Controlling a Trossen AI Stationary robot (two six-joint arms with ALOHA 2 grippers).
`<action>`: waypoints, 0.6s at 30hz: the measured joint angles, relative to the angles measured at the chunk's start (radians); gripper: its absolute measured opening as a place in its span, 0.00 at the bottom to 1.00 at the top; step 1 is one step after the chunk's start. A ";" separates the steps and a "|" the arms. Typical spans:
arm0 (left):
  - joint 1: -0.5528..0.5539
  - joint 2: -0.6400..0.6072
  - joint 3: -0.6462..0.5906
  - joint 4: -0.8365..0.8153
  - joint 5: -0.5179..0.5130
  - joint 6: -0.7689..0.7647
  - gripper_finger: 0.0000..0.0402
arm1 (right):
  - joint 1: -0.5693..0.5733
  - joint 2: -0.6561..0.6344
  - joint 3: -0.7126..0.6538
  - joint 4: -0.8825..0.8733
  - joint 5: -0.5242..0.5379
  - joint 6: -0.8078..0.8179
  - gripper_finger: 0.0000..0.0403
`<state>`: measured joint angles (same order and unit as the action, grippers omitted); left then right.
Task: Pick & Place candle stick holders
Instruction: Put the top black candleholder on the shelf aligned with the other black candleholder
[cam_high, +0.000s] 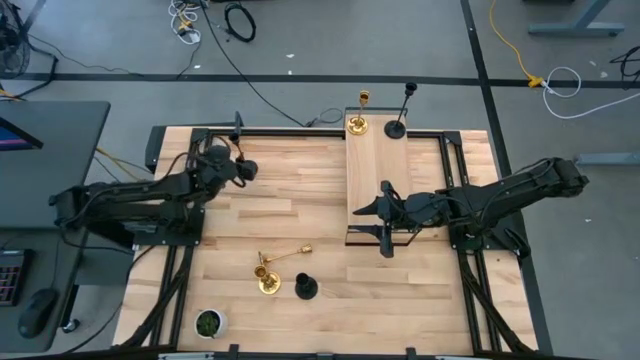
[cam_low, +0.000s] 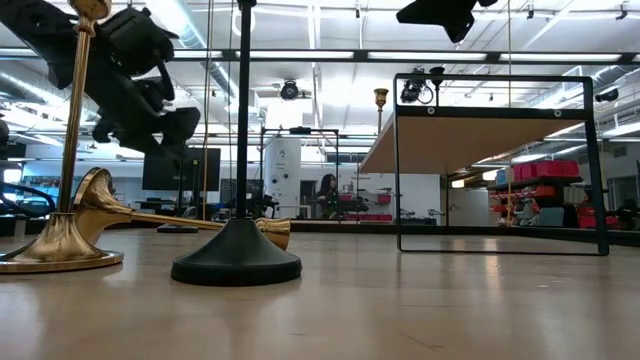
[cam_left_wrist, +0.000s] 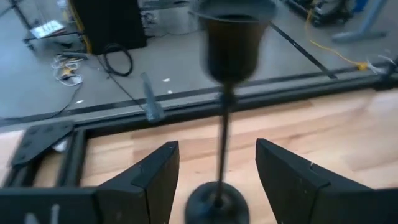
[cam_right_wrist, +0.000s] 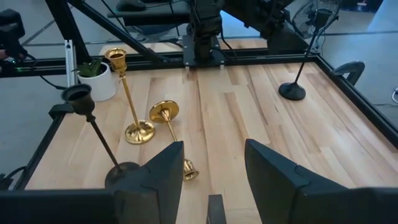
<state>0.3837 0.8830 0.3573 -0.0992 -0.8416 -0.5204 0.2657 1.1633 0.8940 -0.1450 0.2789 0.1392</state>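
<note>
progress is partial. at lower centre of the high view, 3 candle stick holders wait: an upright gold one, a toppled gold one and a black one. mid-frame, the right gripper hangs spread and empty above the raised shelf. upper left, the left gripper stands spread around a black holder, about to grasp it. at the shelf's far end stand a gold holder and a black holder.

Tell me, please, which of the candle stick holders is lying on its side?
The gold candlestick near the table's front, lying flat; the others stand upright.
</note>
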 joint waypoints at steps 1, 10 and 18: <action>0.009 0.013 0.000 0.016 0.015 0.019 0.53 | 0.000 0.000 0.000 0.001 0.000 0.000 0.42; 0.098 0.120 0.000 0.125 0.053 0.084 0.53 | 0.000 0.000 0.000 0.003 0.000 0.010 0.42; 0.170 0.226 0.000 0.255 0.207 0.135 0.42 | 0.000 0.000 0.000 0.003 0.000 0.007 0.42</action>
<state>0.5533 1.1090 0.3573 0.1555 -0.6345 -0.3851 0.2653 1.1633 0.8944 -0.1421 0.2790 0.1461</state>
